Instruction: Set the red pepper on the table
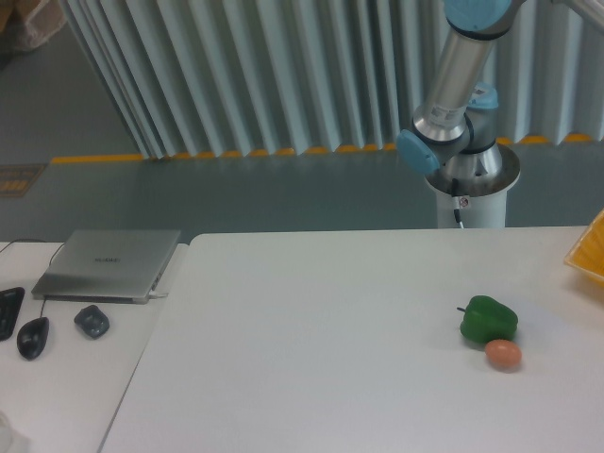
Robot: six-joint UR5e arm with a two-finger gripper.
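The red pepper is out of view. The large white table (311, 349) fills the lower middle and right of the camera view. Only the arm's base and lower links (458, 104) show, behind the table's far edge at the upper right. The arm leaves the frame at the top, so the gripper is not in view.
A green bell pepper (488, 319) lies on the table at the right, with a small orange-brown egg-shaped object (503, 354) touching its front. A yellow container's corner (590, 253) pokes in at the right edge. On the adjoining desk sit a laptop (109, 264) and two mice (92, 321).
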